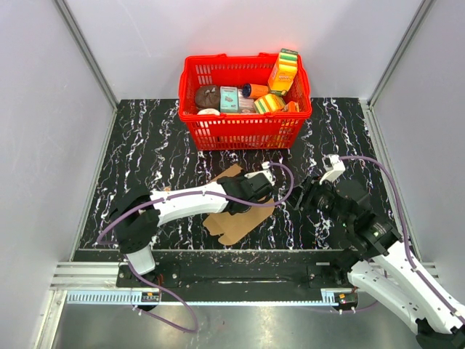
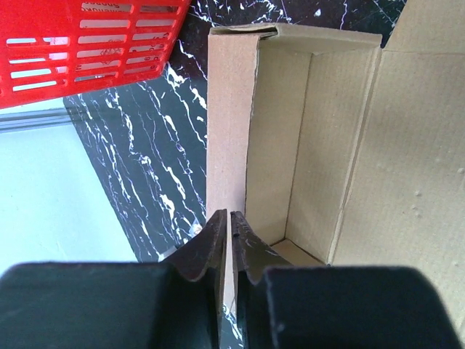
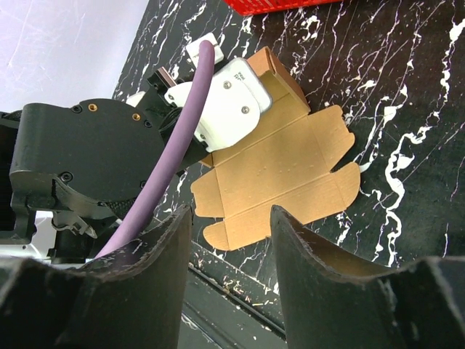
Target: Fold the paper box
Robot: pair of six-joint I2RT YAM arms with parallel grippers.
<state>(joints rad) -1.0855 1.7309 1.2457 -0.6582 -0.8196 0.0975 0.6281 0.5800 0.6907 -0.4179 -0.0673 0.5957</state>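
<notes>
1. Left gripper (image 2: 227,220): jaws shut on nothing, just over one upright side wall of the paper box (image 2: 320,145). Rest of the box standing with raised walls, its lid open, ahead and right of the fingertips.
2. Right gripper (image 3: 231,269): jaws wide, nothing held. Box ahead of it, apart.
3. Step, judged: walls already up, lid still open, well along in the fold.
4. Next move, judged: wall kept upright while an adjoining flap is lifted.
5. Hidden: wall's lower edge behind the left fingers, outer flaps cut off, slots not discernible.

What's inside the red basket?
Inside the red basket: a tall yellow carton, a teal box, a dark brown lump, an orange tube. Whatever lies beneath them is covered.
</notes>
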